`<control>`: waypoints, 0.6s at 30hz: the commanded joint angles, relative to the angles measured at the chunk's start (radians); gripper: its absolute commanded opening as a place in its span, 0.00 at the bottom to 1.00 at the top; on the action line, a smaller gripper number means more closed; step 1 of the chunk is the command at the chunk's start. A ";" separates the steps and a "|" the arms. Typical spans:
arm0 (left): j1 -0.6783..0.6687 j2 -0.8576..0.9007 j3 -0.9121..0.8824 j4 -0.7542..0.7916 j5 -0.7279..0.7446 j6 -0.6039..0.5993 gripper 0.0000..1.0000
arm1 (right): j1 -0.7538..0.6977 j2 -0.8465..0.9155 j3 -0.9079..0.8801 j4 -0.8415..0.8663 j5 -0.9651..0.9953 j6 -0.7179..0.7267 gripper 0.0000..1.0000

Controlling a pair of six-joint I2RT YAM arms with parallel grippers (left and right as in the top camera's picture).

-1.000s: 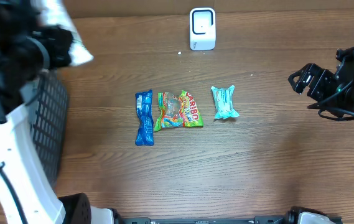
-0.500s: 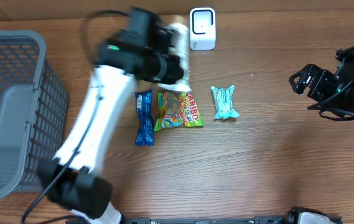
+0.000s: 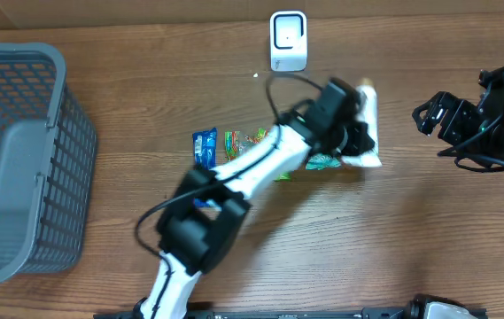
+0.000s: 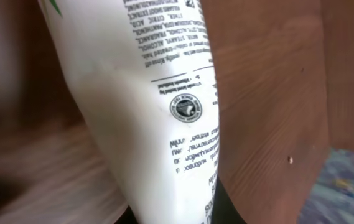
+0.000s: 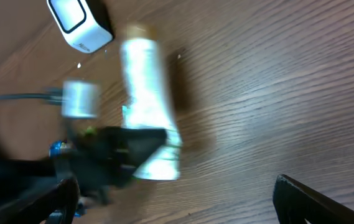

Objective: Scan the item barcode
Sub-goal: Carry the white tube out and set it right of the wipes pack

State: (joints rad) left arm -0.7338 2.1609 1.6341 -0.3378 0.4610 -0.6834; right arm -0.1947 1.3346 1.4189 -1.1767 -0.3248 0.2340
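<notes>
Overhead view of a wooden worktop [image 3: 393,248]. My left arm reaches across it to the right of centre, and its pincer [image 3: 354,142] is clamped on the flat crimped end of a white tube [image 3: 368,111].

The tube seems to be held clear of the wood, though blur makes that hard to confirm. Its long axis runs front to back, cap end toward the back edge.

The scanner [image 3: 288,40] stands at the back edge, behind and to the left of the tube and apart from it.

In the left wrist view I see only fine print and 1 round seal on the tube, no barcode.

My right pincer [image 3: 433,113] hangs near the right edge, fingers spread wide and holding nothing. It is near the tube, but the left arm has it.

I judge the coming move to be a release of the tube close to where it is now.

A blue packet [image 3: 204,146] lies under the left arm. A basket [image 3: 21,62] sits at far left.
</notes>
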 commanded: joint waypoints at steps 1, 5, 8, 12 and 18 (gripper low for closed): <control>-0.020 0.071 0.012 0.045 0.058 -0.162 0.04 | 0.003 -0.002 0.002 0.000 0.009 -0.010 1.00; -0.031 0.111 0.012 0.063 0.057 -0.201 0.04 | 0.003 -0.002 0.002 0.000 0.009 -0.010 1.00; -0.033 0.117 0.012 0.076 0.068 -0.218 0.11 | 0.003 -0.002 0.002 0.002 0.010 -0.010 1.00; -0.033 0.116 0.013 0.134 0.164 -0.166 0.59 | 0.003 -0.002 0.002 0.002 0.009 -0.010 1.00; -0.026 0.096 0.039 0.117 0.195 -0.085 0.70 | 0.003 -0.002 0.002 0.002 0.009 -0.010 1.00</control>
State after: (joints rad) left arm -0.7708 2.2745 1.6363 -0.2096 0.6003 -0.8326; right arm -0.1947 1.3346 1.4189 -1.1786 -0.3244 0.2344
